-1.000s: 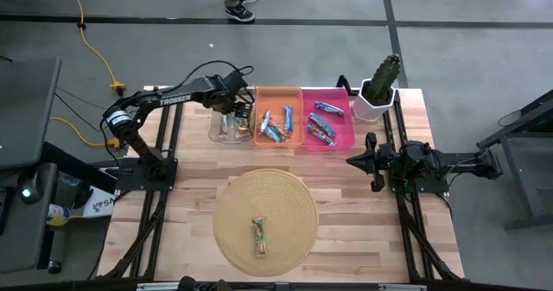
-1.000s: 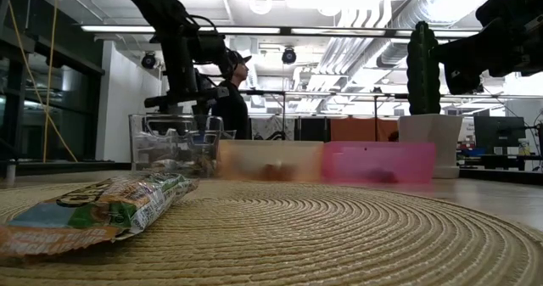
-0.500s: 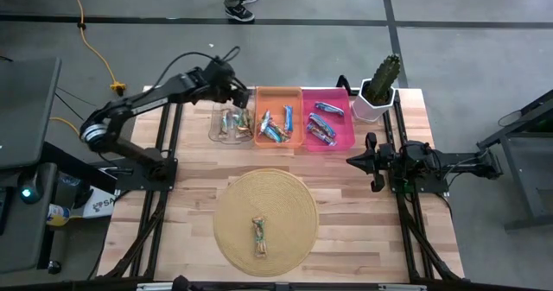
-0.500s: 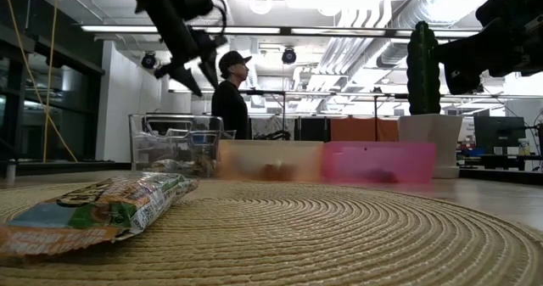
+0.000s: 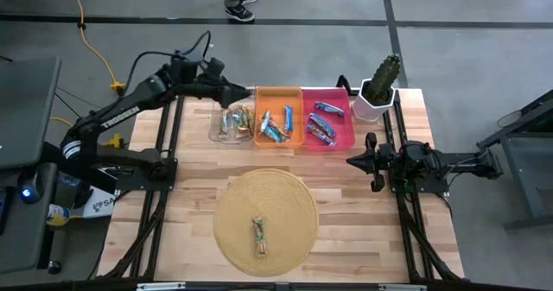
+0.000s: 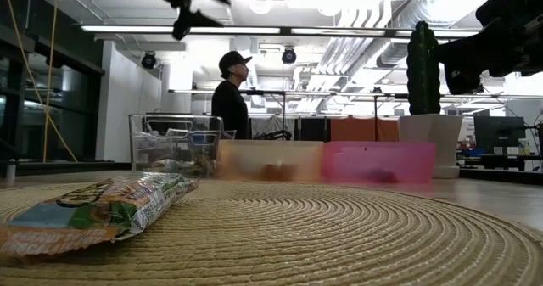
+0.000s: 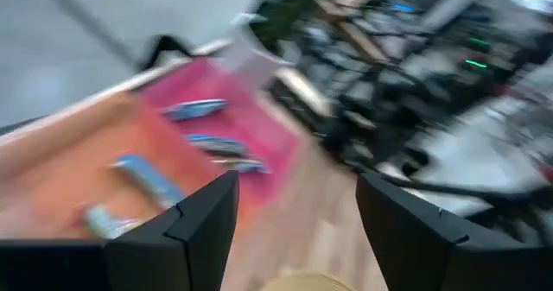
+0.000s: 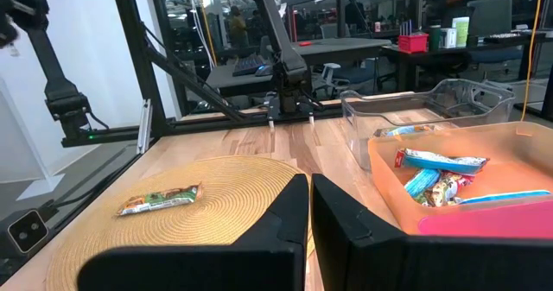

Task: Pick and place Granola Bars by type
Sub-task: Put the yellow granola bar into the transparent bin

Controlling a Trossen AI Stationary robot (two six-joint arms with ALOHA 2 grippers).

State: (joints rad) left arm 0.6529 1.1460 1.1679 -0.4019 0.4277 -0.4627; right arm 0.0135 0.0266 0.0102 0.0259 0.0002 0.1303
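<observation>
One tan-and-green granola bar (image 5: pixel 258 237) lies flat on the round woven mat (image 5: pixel 294 196); it also shows in the low view (image 6: pixel 93 211) and the right wrist view (image 8: pixel 160 199). Tan bars fill the clear bin (image 5: pixel 218 129), blue bars the orange bin (image 5: pixel 277 125), silver-purple bars the pink bin (image 5: pixel 328 125). My left gripper (image 5: pixel 244 92) hangs high above the clear bin's far edge, open and empty (image 7: pixel 295 183). My right gripper (image 5: pixel 350 161) waits at the table's right, shut (image 8: pixel 309 183).
The three bins stand in a row along the far edge. A cactus in a white pot (image 5: pixel 378 88) stands at the far right corner. A person (image 6: pixel 229 91) stands in the room behind the table. Bare wood lies around the mat.
My left gripper has risen out of the clear bin, climbing to the top of the low view, and has tipped from pointing down toward level. The bars in the bins and the bar on the mat have stayed put.
</observation>
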